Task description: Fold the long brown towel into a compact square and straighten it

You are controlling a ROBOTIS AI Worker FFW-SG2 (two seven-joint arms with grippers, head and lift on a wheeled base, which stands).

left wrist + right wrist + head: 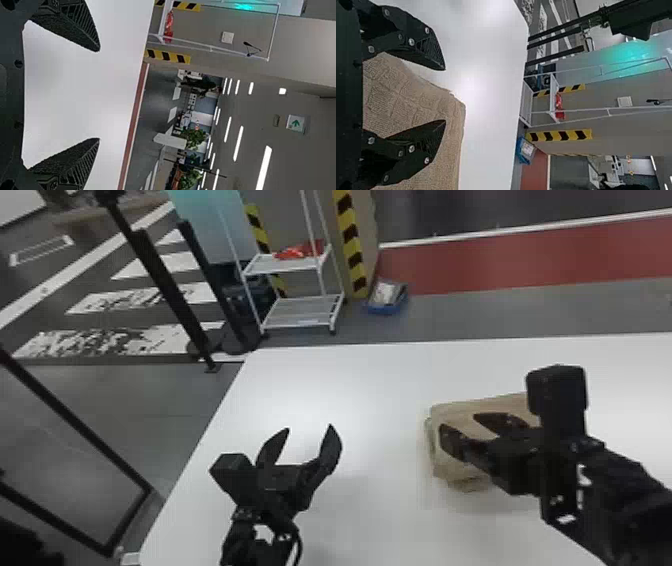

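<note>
Head view, left gripper [308,430] with fingers apart over white table [350,380], right gripper [458,421] also unclosed, above folded brown towel [470,408] and blocking part of it, farther off white shelf rack [300,319], blue bin [387,309] by striped pillar [351,245]

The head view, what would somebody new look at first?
Probably the black left claw, wide open over the white table, and the right claw, open above the brown towel on the robot's right. Behind the table, yellow-and-black stripes stand out beside a white shelf rack.
</note>
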